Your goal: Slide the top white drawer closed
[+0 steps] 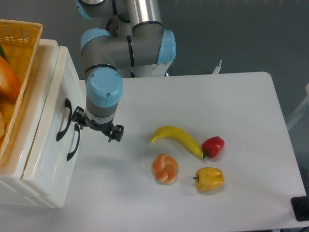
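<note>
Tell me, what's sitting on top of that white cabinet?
A yellow wicker basket rests on the white cabinet, holding something orange. The frame edge cuts off the rest, and the basket covers the cabinet's top.

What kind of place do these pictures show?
Probably a robotics lab test bench: a bare white table, a robot arm whose gripper is beside a white drawer cabinet, and toy-like food such as a banana.
</note>
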Robot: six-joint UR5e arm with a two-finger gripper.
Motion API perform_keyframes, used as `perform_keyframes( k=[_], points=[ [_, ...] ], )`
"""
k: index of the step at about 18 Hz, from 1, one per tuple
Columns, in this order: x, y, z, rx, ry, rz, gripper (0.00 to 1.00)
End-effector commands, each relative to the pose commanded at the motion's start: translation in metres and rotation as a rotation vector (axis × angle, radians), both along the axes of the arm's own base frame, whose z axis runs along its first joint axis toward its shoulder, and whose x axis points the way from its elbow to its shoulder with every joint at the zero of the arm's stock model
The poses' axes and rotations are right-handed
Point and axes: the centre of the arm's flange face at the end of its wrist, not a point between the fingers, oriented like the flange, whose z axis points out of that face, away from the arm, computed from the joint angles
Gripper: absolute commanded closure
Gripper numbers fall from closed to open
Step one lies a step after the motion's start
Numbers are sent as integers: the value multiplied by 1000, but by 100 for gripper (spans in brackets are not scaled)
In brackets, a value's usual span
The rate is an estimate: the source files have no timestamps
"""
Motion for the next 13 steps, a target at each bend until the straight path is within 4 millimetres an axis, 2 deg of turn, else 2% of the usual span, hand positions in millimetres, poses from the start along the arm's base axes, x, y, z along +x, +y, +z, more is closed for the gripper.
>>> perform_keyframes(
  k=[2, 8, 13],
  points=[
    [0, -2, 6, 7, 5, 2, 0],
    [-1, -2, 6, 9, 6, 3, 0],
    [-19, 1, 20, 33, 43, 13, 0]
  ],
)
